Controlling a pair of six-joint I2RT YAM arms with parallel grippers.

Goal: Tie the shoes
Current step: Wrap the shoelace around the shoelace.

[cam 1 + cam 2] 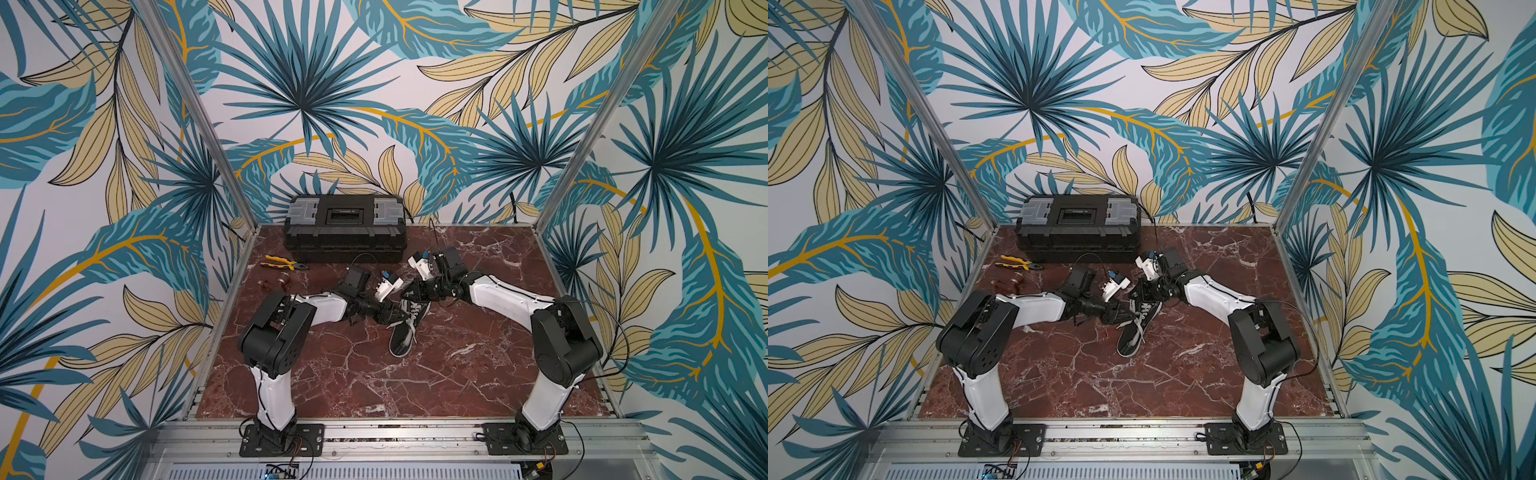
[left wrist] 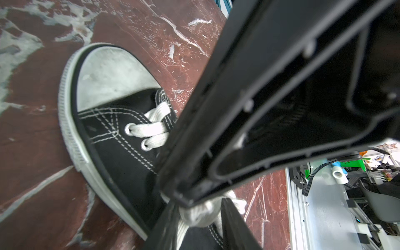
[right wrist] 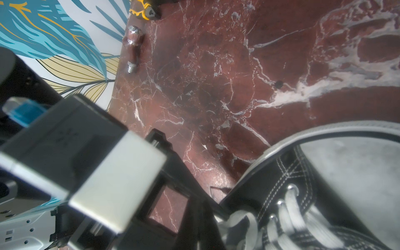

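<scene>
The single black canvas shoe [image 1: 409, 328] [image 1: 1138, 328] lies mid-table, its white toe cap [image 2: 112, 71] toward the front edge. In both top views the two arms meet over its laced part. My left gripper [image 2: 199, 207] [image 1: 395, 318] reaches in from the left. Its two fingers are closed around a bunch of white lace [image 2: 199, 216]. My right gripper [image 3: 200, 207] [image 1: 409, 293] comes from the right over the shoe's far end, fingers pressed together. A lace loop [image 3: 244, 218] lies just beside its tips. Whether it pinches any lace is hidden. Its black body crosses the left wrist view.
A black toolbox [image 1: 345, 226] stands at the table's back edge. Yellow-handled pliers [image 1: 282, 262] and small brown and metal parts [image 1: 272, 282] lie at the back left. Aluminium posts rise at the back corners of the red marble table [image 1: 457, 374].
</scene>
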